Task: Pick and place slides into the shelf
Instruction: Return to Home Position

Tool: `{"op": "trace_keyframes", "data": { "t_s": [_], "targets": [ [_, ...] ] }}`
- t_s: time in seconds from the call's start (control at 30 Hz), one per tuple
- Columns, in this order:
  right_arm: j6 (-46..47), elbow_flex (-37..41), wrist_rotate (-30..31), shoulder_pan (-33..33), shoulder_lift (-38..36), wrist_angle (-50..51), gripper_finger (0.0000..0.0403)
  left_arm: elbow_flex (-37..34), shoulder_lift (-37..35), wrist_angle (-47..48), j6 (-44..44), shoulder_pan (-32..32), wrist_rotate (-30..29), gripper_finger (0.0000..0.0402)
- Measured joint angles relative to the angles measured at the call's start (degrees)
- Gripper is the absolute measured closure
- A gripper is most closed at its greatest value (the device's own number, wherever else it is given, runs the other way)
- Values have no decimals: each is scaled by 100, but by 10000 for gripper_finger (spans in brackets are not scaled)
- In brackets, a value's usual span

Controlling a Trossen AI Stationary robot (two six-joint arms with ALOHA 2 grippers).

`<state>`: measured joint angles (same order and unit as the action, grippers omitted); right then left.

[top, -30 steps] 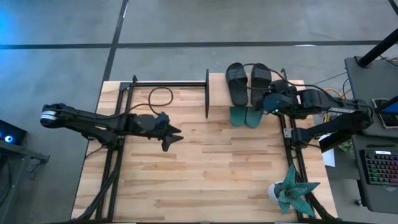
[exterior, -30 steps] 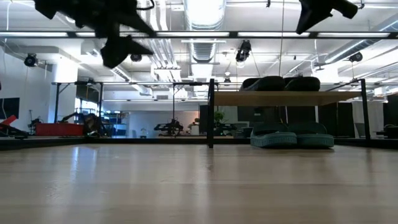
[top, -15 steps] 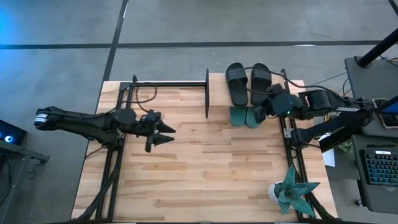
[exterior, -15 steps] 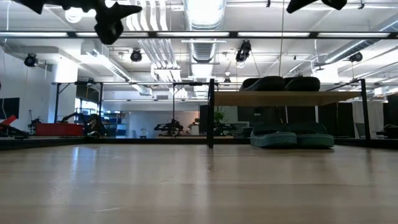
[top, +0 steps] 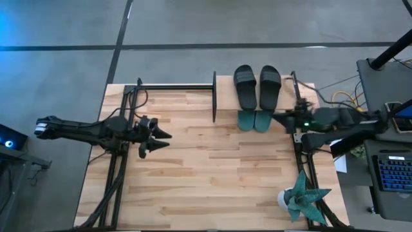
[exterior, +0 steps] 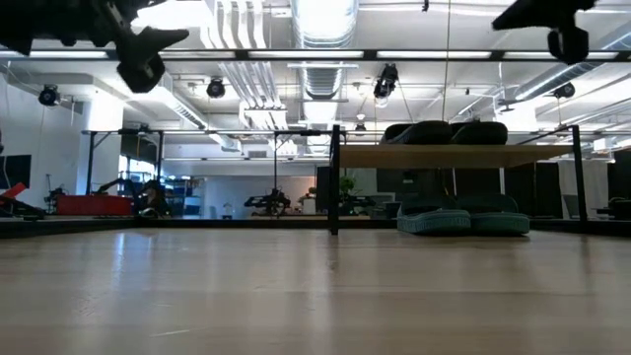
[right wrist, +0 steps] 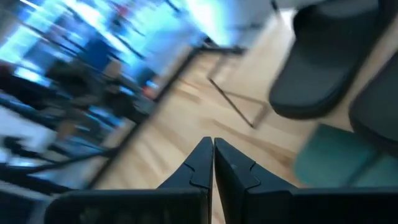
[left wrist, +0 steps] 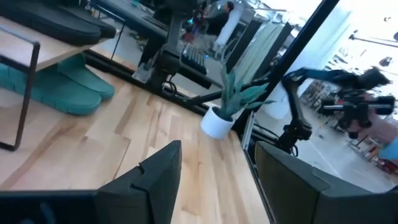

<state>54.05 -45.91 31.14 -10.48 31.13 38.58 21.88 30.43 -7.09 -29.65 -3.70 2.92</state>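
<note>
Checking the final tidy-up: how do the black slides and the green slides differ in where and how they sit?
The black slides lie on the shelf's top board; the green slides sit under that board. From above, the black slides show whole, while only the green slides' ends poke out. Shared: each pair lies side by side.

The high camera is looking straight down on the pale wooden tabletop (top: pixel 206 174) from far overhead. The low camera is sitting at board level, facing the plywood-topped, black-framed shelf (exterior: pixel 454 156). The left wrist camera is peering past the left gripper (left wrist: pixel 217 149) at the teal-green slides (left wrist: pixel 62 90), well ahead of it under the shelf. The right wrist camera is looking past the right gripper (right wrist: pixel 213 143), whose tips are near the matte black slides (right wrist: pixel 326 62). All four views are sharing those slides.
</note>
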Motion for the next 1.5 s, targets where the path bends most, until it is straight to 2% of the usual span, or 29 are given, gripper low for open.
{"op": "trace_keyframes", "data": {
  "t_s": [0.1, 0.17, 0.27, 0.3, 0.37, 0.47, 0.67, 0.8, 0.97, 1.03, 1.2, 1.5],
  "targets": [
    [-602, 791, -370, 1, -1147, -1050, 394, -338, -355, -72, -46, 49, 4, 210],
    [-1276, 1431, -986, 0, -1635, -2540, 394, -606, -550, -378, -51, 61, 159, 210],
    [-2261, 2388, -2040, 0, -1817, -4942, 394, -1043, -698, -1584, -21, 58, 783, 210],
    [-2429, 2642, -2238, -2, -1785, -5479, 394, -1183, -730, -2014, -2, 58, 968, 210],
    [-2485, 3012, -2228, 0, -1668, -6050, 394, -1435, -785, -2637, 38, 58, 1137, 210],
    [-2153, 3376, -1900, 1, -1409, -6086, 394, -1705, -877, -2781, 45, 58, 1147, 210],
    [-2209, 3564, -1848, 0, -1254, -6170, 394, -2025, -1043, -2734, -88, 65, 1127, 210],
    [-2692, 3403, -1819, 2, -1598, -5703, 394, -2016, -1267, -2297, -147, 87, 1078, 210],
    [-2566, 2941, -1467, 2, -2295, -3770, 394, -2016, -1663, -1303, -128, 204, 342, 210],
    [-2542, 2795, -1457, 2, -2545, -3328, 394, -2016, -1821, -1070, -35, 252, 236, 210],
    [-2855, 2766, -1459, 1, -3104, -2996, 394, -2005, -2240, -481, 556, 269, 244, 210],
    [-2825, 3265, -1354, 2, -3110, -3024, 394, -2001, -2661, 500, 791, 289, -678, 210]
  ]
}}
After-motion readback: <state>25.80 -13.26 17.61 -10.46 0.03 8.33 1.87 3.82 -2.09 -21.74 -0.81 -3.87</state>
